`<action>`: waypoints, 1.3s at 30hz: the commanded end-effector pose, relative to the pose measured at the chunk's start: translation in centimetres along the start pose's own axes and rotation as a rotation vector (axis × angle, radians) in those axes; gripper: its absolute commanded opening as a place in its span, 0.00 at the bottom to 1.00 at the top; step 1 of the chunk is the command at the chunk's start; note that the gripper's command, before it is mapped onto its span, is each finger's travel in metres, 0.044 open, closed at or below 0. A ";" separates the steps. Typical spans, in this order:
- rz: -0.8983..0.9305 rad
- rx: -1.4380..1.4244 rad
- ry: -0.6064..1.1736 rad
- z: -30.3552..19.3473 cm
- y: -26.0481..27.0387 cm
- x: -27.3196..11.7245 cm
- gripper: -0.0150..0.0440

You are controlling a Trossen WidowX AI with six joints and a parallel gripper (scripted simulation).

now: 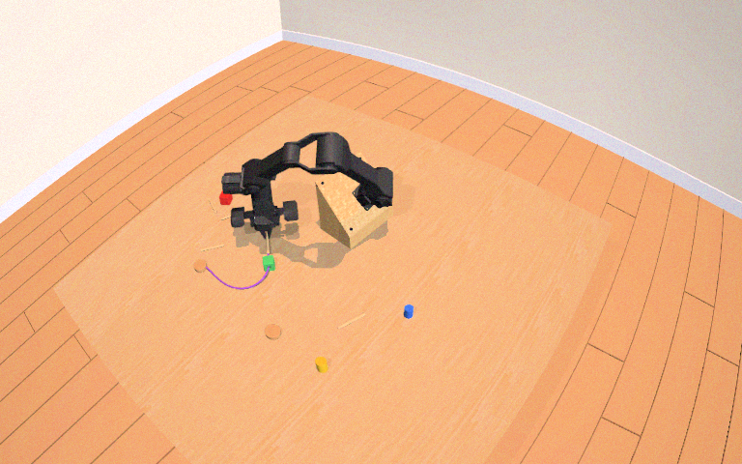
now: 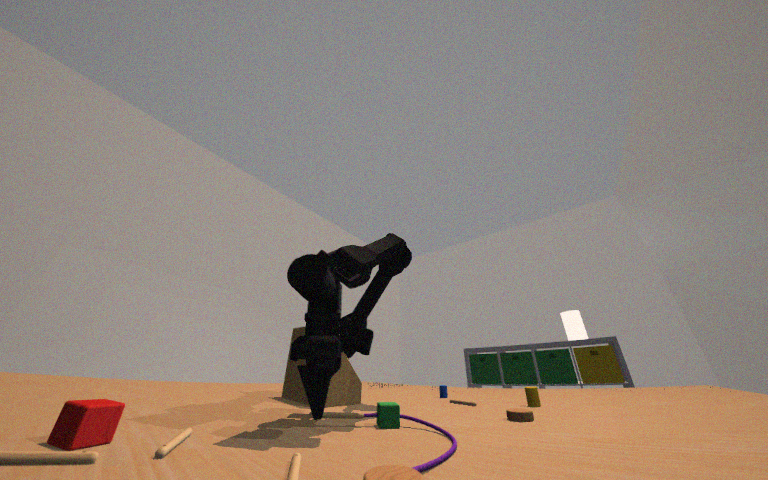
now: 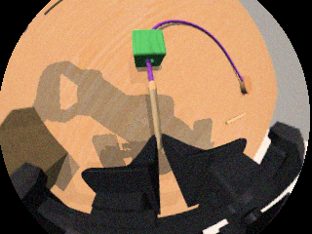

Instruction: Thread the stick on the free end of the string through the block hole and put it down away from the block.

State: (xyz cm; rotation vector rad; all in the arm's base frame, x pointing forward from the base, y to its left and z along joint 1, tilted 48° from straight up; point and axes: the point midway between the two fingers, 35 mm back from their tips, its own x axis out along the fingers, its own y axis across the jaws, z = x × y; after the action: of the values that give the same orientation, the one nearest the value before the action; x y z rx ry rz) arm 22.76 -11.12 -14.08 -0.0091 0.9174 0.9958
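My gripper (image 1: 267,233) (image 2: 318,417) (image 3: 159,141) is shut on the near part of the thin wooden stick (image 1: 268,243) (image 3: 154,109), low over the table. The small green block (image 1: 269,263) (image 2: 387,415) (image 3: 148,43) lies beyond the stick's far end. The purple string (image 1: 241,288) (image 2: 447,448) (image 3: 210,36) shows on both sides of the block: a short piece joins the stick, and the long piece curves to the round wooden button (image 1: 200,266) (image 2: 393,474) (image 3: 247,85). The stick is wholly outside the block. The hole's inside is hidden.
A large wooden wedge (image 1: 341,202) (image 2: 345,390) (image 3: 26,141) stands beside the arm. A red block (image 1: 225,198) (image 2: 87,424) and loose sticks (image 1: 212,247) (image 2: 174,443) lie near. Another button (image 1: 272,332), a yellow cylinder (image 1: 322,364) and a blue cylinder (image 1: 409,311) lie farther off.
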 end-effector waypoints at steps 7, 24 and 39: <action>-0.003 0.011 0.002 -1.2 0.0 -0.1 0.25; 0.051 0.017 0.002 -2.8 0.0 0.7 0.25; 0.046 0.021 0.001 -2.5 -0.3 -1.6 0.61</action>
State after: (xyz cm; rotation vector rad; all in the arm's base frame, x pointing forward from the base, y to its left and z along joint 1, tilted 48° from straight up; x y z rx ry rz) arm 20.88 -11.65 -15.87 0.0470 0.9338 1.0396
